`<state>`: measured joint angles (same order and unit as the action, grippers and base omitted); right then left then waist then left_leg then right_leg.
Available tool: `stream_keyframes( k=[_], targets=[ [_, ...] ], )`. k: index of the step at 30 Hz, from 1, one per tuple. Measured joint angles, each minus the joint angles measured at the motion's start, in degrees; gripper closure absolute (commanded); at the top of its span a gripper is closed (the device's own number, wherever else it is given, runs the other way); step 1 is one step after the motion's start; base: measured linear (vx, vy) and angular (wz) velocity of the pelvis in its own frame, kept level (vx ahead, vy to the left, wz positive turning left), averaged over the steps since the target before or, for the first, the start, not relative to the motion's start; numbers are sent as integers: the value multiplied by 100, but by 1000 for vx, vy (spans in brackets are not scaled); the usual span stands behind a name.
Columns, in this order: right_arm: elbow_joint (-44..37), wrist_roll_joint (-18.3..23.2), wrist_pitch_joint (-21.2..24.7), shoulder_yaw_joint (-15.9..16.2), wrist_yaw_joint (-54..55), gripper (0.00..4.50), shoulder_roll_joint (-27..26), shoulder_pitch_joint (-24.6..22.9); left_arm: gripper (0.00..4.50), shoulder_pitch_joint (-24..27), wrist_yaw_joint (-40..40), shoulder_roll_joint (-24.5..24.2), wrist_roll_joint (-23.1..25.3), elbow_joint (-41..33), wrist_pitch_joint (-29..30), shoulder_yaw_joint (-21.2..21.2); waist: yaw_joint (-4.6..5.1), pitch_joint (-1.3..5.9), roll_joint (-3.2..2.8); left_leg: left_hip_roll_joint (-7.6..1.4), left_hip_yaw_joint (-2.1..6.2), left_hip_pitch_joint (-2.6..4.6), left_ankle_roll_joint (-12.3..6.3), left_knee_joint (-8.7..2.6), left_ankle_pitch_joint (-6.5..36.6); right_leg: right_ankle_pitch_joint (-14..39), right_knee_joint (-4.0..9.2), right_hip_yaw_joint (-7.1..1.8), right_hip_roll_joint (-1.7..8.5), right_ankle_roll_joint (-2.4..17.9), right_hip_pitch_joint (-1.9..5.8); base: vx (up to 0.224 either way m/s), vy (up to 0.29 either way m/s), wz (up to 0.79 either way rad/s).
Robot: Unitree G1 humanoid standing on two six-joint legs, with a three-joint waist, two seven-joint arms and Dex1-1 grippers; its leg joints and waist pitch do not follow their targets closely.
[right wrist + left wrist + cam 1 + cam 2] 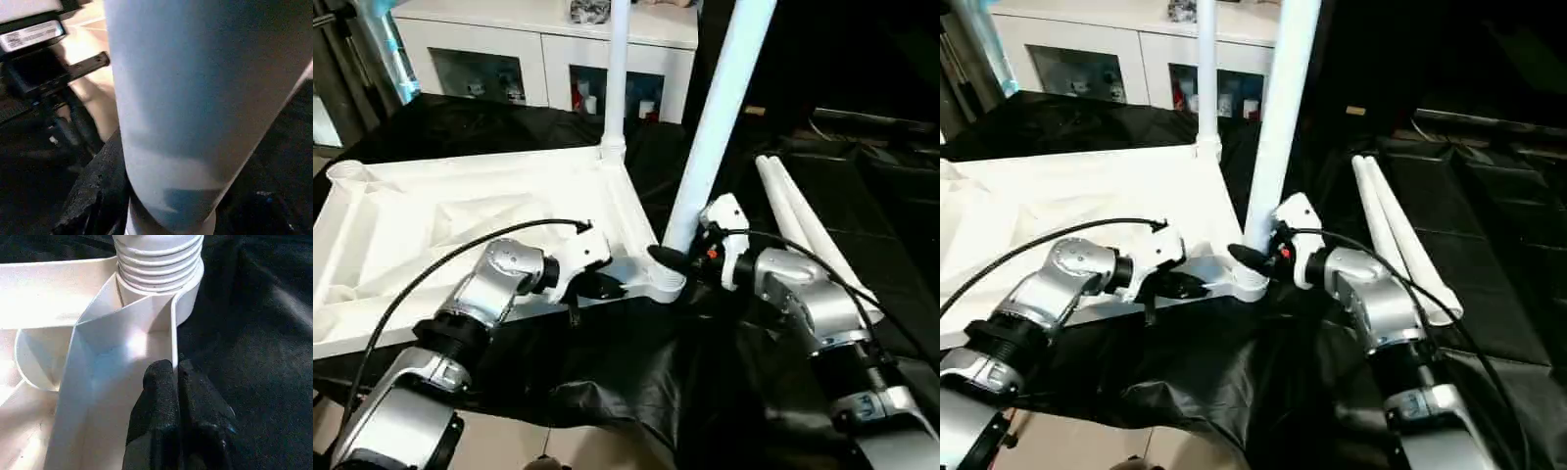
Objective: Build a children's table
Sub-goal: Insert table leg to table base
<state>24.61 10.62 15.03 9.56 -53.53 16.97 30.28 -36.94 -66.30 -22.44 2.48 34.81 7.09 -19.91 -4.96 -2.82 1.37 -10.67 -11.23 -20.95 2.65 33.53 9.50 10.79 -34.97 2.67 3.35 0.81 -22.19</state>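
Observation:
The white table top (460, 225) lies upside down on black cloth, ribbed underside up. One leg (616, 78) stands upright in the far right corner socket. A second leg (715, 127) leans in the near right corner socket (663, 284); its threaded end (159, 259) shows in the left wrist view. My right gripper (674, 257) is shut on this leg just above the socket, with one black finger (93, 196) beside the tube. Close to that corner, my left gripper (597, 287) is shut on the top's thin near rim (172, 333). Two loose legs (803, 225) lie side by side at the right.
A white cabinet (538, 39) with glass-fronted compartments stands behind the work. The black cloth (636, 372) hangs over the near edge, with pale floor (509, 441) below. Black cables run along both silver forearms.

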Motion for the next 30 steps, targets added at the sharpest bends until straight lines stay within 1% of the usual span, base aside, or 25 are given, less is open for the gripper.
stream_keyframes(
  k=[3, 10, 16, 20, 21, 24, 27, 30],
  targets=[
    [32, 6, -159, 57, -326, 262, 67, -22, 450, 53, -171, -95, -3, -102, -63, -21, -3, -1, -1, 0, 0, 0, -1, -4, 1, 3, 1, 2, 0, 0, 0, 0, 0, 0],
    [16, 73, -343, 240, -1129, 262, 199, -31, 450, 265, -607, -350, -50, -525, -107, -91, -4, -2, -5, 0, 0, 0, -1, -2, 1, 3, 0, 2, 0, 0, 0, 0, 0, 0],
    [86, 71, -470, 266, -1189, 262, 189, 14, 450, 265, -641, -352, -51, -535, -86, -94, -5, -2, -5, 0, 0, 2, 0, 0, 1, 2, -1, 1, 0, 2, 1, 0, 0, 0],
    [638, 29, -668, 75, -471, 262, -177, 220, 450, 212, -204, -248, -16, -436, 183, 3, 37, -4, -7, -1, 0, 16, 1, 6, -1, 10, -7, 1, 0, -12, 3, 0, 0, 0],
    [841, 7, -709, -15, -137, 262, -320, 313, 450, 164, -19, -158, -4, -372, 344, 58, 71, -7, -10, -1, 1, 19, 1, 11, -1, 9, -7, 1, 0, -12, 3, 0, 0, 0],
    [1196, -29, -767, -165, 568, 262, -533, 494, 450, 51, 359, 59, 19, -257, 655, 122, 156, -11, -13, 0, 1, 14, 1, 17, -1, 8, -2, 0, 2, -10, -2, 0, 0, 0],
    [1591, -114, -772, -368, 1302, 262, -774, 753, 450, -153, 810, 349, 60, -62, 1044, 199, 178, -15, -18, 0, 1, 6, 1, 19, -1, 7, -4, 0, 2, -7, -11, 0, 0, 0],
    [1914, -201, -791, -434, 1883, 262, -959, 1008, 450, -354, 1278, 602, 180, 54, 1377, 216, 177, -16, -21, -1, 1, -2, 1, 14, -1, 3, -5, 1, 2, -3, -19, 0, 0, 0]
  ],
)
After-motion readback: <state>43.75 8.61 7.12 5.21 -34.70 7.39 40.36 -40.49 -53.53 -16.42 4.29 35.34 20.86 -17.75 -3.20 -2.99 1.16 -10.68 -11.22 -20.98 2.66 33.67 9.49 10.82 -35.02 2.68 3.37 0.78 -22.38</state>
